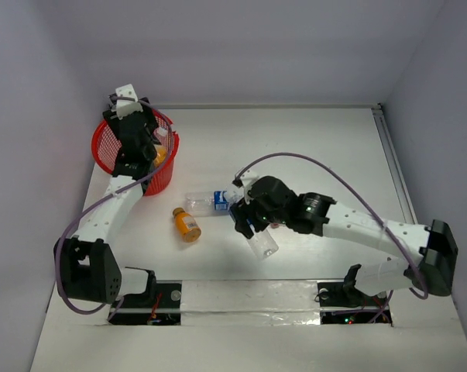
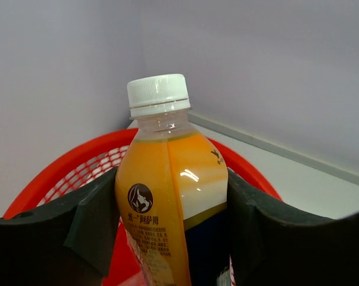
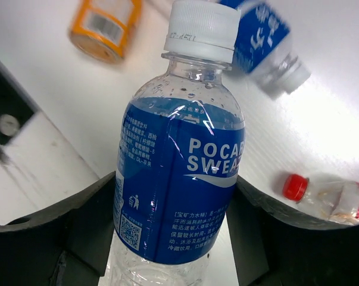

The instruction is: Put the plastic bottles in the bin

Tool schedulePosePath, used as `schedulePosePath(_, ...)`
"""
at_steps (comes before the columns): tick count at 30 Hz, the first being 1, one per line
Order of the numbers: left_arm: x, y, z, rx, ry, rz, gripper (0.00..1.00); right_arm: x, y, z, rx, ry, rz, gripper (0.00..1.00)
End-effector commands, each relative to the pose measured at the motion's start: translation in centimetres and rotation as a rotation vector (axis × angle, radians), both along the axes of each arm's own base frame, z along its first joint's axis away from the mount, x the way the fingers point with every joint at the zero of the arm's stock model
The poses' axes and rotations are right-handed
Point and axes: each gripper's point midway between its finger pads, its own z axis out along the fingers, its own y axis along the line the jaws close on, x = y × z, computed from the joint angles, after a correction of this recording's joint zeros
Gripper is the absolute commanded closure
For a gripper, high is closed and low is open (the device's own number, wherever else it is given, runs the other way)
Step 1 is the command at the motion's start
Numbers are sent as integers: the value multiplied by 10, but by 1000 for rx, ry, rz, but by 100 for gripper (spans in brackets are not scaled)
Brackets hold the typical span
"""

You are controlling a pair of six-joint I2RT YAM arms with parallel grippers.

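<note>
- While the left gripper (image 2: 173, 229) is clamped on an orange-filled bottle (image 2: 167, 190), jaws pressed to both sides of its body, it hangs over the bin (image 2: 60, 176). The red rim shows behind and below the bottle.
- Top view puts that bottle toward the bin's inner side, near the rim and not over the middle. Released there, it may strike the rim and bounce out, or rock the light basket.
- Right gripper (image 3: 179, 238) is closed around the label of a blue-labelled bottle (image 3: 179, 179) at mid-table, well apart from the bin.
- That bottle looks nearly empty and its label slick, so it could twist or slide in the grip during a swing.
- Its route to the bin runs toward the left arm. The two could meet there if the right one goes early.
- Lying loose on the table: an orange bottle (image 1: 187, 225), a second blue-labelled bottle (image 1: 210, 202), a red-capped bottle (image 3: 331, 199). A low pass could set them rolling out of reach.
</note>
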Motion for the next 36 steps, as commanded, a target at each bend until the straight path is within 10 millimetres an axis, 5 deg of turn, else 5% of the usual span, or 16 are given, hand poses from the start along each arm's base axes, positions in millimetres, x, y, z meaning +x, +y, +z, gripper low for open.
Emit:
schedulePosePath(1,-14,5,54,94,-156,64,39,5,9,72,163,-95,-15,38)
schedulePosePath(5,-14,7,53,82,-147,81,17,5,23,139,377,-179,11,38)
schedulePosePath(10,-12,7,65,50,-150,89,1,14,45,193,517,-244,24,39)
schedulePosePath(16,-23,-11,103,-92,-173,-15,1,27,80,262,787,-327,31,39)
schedulePosePath(17,-32,-17,129,-125,-225,-57,1,31,90,281,862,-356,35,39)
schedulePosePath(23,-86,-62,173,-316,-301,-370,2,59,125,328,1137,-388,-54,40)
schedulePosePath(31,-142,-90,160,-390,-284,-556,3,135,208,340,1205,-500,-192,42)
schedulePosePath(36,-157,-97,153,-379,-281,-608,3,188,257,304,1081,-531,-212,43)
